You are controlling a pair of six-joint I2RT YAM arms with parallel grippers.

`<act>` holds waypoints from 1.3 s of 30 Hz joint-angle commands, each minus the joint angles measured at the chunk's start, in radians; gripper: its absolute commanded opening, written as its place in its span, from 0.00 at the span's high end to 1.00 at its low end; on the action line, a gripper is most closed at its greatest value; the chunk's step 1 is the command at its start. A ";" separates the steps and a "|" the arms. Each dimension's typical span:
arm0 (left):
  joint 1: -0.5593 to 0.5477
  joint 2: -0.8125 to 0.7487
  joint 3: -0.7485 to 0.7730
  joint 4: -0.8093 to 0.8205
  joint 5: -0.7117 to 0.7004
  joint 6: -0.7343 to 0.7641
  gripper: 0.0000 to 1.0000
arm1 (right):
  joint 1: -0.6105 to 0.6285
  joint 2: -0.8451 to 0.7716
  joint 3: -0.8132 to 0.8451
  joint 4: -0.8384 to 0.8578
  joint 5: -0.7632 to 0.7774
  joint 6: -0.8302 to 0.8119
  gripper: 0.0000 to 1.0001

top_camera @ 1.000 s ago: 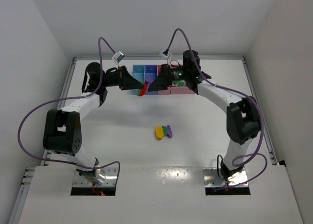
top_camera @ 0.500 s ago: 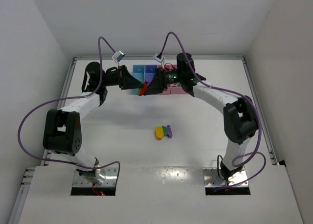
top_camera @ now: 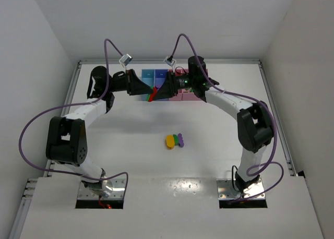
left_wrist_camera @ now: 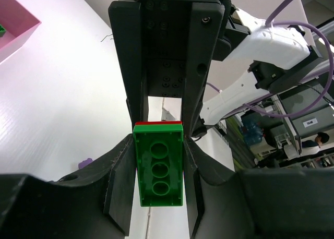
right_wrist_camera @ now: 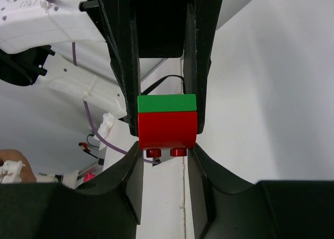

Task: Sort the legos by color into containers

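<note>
**Two bricks, one seam, an arm on each side**

The left fingers [left_wrist_camera: 118, 182] are closed on the green brick [left_wrist_camera: 159, 171], one pad on each long side. Its hollow underside faces the left wrist camera, and its long axis runs crosswise to the fingers. At one end a thin strip of the red brick [left_wrist_camera: 158, 123] shows where the two join. In the right wrist view the right fingers [right_wrist_camera: 131, 182] pinch that red brick from both flanks, with the green one just beyond it.

From above, the joined pair [top_camera: 152, 96] hangs in the air between the two arms. It sits just in front of the containers [top_camera: 150, 73] and clear of the tabletop [top_camera: 130, 140].

The seam lies crosswise between the two grips, with green on the left arm's side and red on the right's. Separating them probably means drawing the arms apart along their shared line, perhaps with a slight twist.

Nearer the bases, a yellow, green and purple clump [top_camera: 175, 140] lies unsorted.
</note>
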 commanded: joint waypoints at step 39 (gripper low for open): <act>0.011 -0.091 -0.036 -0.071 -0.062 0.062 0.10 | 0.040 -0.024 0.048 0.087 0.021 -0.007 1.00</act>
